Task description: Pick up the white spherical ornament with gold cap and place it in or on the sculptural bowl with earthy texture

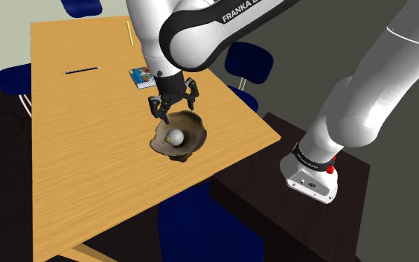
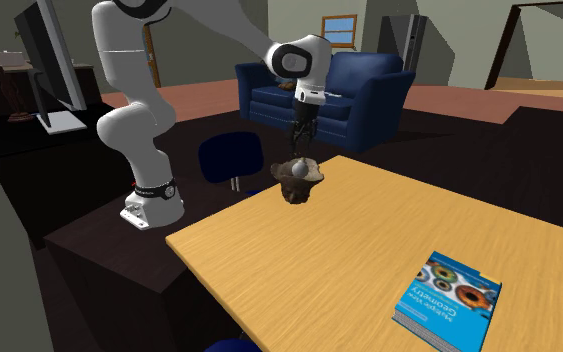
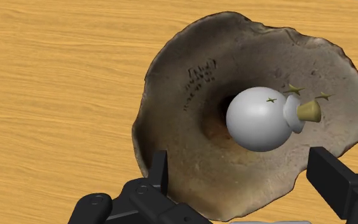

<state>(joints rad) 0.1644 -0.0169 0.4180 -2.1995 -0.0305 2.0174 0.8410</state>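
White spherical ornament with gold cap [image 3: 263, 119] lay inside the brown, rough-textured bowl [image 3: 190, 83] on the wooden table [image 1: 74, 149]. The black gripper [image 3: 240, 164] hovered above, jaws apart and empty. A blue book [image 1: 141, 76] lay nearby.

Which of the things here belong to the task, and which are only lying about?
For the job: white ornament, lying in the brown bowl; open gripper above them.
Lying about: blue book, black pen, thin yellow stick, blue chairs.

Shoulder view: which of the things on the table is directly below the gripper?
The brown bowl with the white ornament in it, under the open gripper. The blue book, black pen and yellow pencil lie away from it, toward that view's top.
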